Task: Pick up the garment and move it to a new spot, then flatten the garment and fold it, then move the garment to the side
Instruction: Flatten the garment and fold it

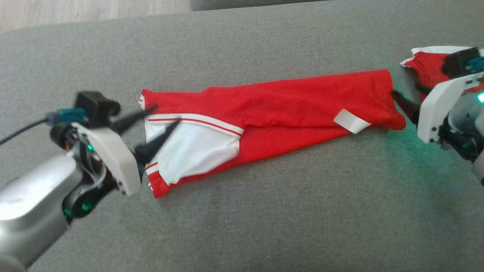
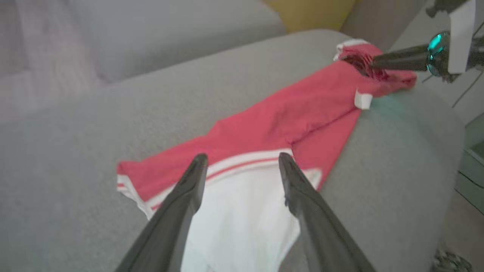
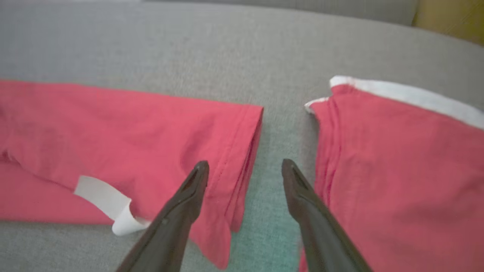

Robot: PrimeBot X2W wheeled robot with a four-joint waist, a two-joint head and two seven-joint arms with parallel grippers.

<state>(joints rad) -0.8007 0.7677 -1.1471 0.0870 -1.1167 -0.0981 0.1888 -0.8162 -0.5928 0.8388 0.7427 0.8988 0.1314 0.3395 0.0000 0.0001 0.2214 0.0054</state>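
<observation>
The garment (image 1: pixel 295 109) is red with a white panel and striped trim, lying as a long flat strip across a grey cushion (image 1: pixel 264 211). My left gripper (image 1: pixel 166 114) stands open at its left end, the fingers spread over the white panel (image 2: pixel 242 219) and holding nothing. At the right end my right gripper (image 1: pixel 404 90) is also open. Its fingers (image 3: pixel 181 211) straddle the gap between the strip's hemmed end (image 3: pixel 242 151) and a separate red piece with a white edge (image 3: pixel 397 162). Whether that piece joins the strip I cannot tell. A white label (image 1: pixel 351 121) sticks out near the right end.
The cushion's far edge gives way to wooden floor (image 1: pixel 75 11) at the upper left. In the left wrist view the cushion drops off at its right side (image 2: pixel 453 124), and a yellow surface (image 2: pixel 310 11) shows behind it.
</observation>
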